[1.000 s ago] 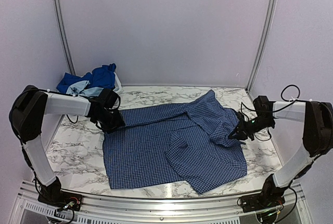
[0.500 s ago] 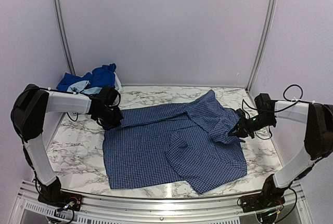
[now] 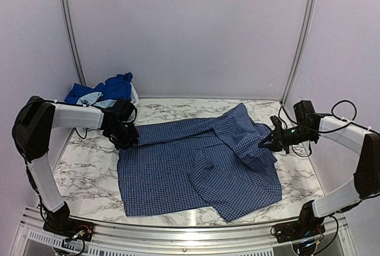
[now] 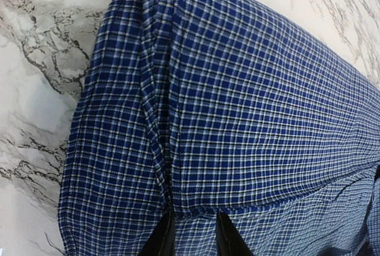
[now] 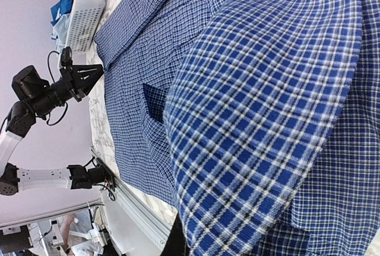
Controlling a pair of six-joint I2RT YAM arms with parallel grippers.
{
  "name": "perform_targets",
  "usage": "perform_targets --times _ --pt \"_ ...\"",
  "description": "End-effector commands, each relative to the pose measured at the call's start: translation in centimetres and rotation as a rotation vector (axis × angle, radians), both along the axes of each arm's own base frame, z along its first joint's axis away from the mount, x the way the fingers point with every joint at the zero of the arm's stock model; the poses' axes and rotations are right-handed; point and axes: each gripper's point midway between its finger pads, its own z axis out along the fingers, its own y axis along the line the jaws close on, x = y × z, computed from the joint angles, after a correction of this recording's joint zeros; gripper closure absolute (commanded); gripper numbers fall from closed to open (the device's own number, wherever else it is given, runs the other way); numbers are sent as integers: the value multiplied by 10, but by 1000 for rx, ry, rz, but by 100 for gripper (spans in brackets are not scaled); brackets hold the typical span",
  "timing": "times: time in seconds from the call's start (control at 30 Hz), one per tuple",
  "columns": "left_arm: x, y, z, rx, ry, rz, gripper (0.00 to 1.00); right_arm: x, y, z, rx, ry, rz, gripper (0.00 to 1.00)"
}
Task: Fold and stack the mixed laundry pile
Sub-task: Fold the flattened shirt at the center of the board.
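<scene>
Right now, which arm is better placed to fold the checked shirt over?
Right. The right gripper is shut on the right edge of the checked shirt, with cloth lifted toward it, ready to carry inward. The left gripper sits at the far-left corner; whether it grips is unclear.

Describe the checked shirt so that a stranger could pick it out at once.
Start from the white marble table. Spread across its middle lies the shirt, by far the widest piece of cloth there. It alone carries a fine navy check, whereas the heap of clothes at the far left corner is plain blue.
</scene>
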Motion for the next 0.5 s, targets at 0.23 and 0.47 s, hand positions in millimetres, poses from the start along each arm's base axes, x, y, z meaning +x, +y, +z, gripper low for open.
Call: perform_targets --times 0.23,0.47 --pt "2 9 -20 61 50 19 77 10 8 12 18 -21 24 100" --pt "2 10 -22 63 54 24 96 13 10 27 38 -39 24 100"
